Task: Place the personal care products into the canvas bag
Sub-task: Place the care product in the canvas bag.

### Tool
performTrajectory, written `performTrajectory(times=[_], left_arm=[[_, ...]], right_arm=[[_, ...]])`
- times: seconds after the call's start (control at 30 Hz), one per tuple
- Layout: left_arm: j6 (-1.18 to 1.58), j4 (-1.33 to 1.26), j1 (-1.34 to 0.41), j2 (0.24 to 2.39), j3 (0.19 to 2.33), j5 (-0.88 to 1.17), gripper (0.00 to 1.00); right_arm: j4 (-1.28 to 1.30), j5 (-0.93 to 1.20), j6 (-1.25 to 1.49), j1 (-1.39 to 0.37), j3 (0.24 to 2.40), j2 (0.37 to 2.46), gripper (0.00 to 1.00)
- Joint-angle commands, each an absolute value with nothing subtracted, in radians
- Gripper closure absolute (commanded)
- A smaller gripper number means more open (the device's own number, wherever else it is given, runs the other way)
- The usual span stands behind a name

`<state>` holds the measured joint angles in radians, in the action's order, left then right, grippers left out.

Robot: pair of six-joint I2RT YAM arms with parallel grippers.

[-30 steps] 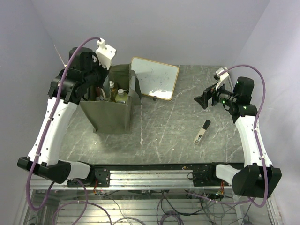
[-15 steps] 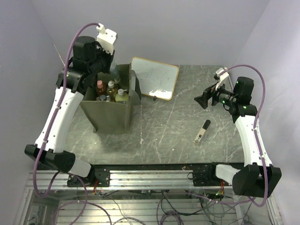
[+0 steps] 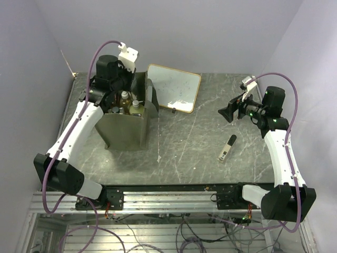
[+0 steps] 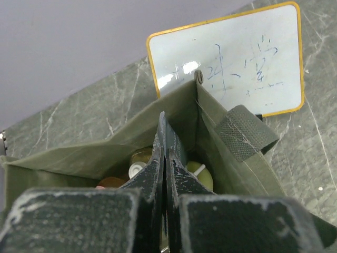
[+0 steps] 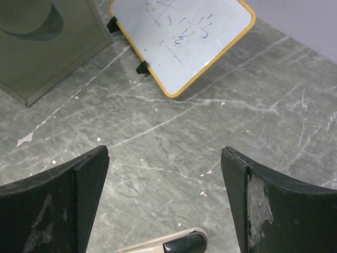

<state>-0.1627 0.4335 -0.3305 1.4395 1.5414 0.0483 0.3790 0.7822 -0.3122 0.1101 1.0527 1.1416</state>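
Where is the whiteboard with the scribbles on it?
In the top view, the whiteboard sits at the far side of the table, just right of the canvas bag.

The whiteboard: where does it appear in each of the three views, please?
Top external: whiteboard upper centre, right of the canvas bag.
Left wrist: whiteboard upper right, beyond the bag's far rim.
Right wrist: whiteboard top centre, cut by the top edge.
Shared landmark: the canvas bag, beside it in every view.
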Motion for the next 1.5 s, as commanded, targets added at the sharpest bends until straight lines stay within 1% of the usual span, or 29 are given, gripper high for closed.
performTrajectory(times=[0.0, 0.2, 0.6, 0.9, 1.07, 1.47], left_arm=[[-0.143, 0.226, -0.325, 1.381, 1.487, 0.088, 0.93], [-0.131, 0.218, -0.326, 1.404, 1.447, 0.109, 0.93], [-0.213, 0.153, -0.326, 1.467, 1.38, 0.173, 0.93], [-0.216, 0.176, -0.325, 1.51, 1.394, 0.159, 0.93], [-0.216, 0.253, -0.325, 1.533, 1.454, 0.124, 0.93], [-0.341, 0.311, -0.325, 1.611, 1.457, 0.16, 0.93]], right_arm=[[0.384, 0.792, -0.321, 0.114, 1.043, 1.142, 0.13], [0.383, 0.792, -0.322, 0.114, 1.042, 1.147, 0.12], [0.385, 0.798, -0.323, 0.114, 1.042, 1.155, 0.12], [0.382, 0.795, -0.323, 0.115, 1.039, 1.151, 0.12], [0.383, 0.799, -0.323, 0.114, 1.039, 1.154, 0.12], [0.382, 0.802, -0.324, 0.115, 1.034, 1.151, 0.11]])
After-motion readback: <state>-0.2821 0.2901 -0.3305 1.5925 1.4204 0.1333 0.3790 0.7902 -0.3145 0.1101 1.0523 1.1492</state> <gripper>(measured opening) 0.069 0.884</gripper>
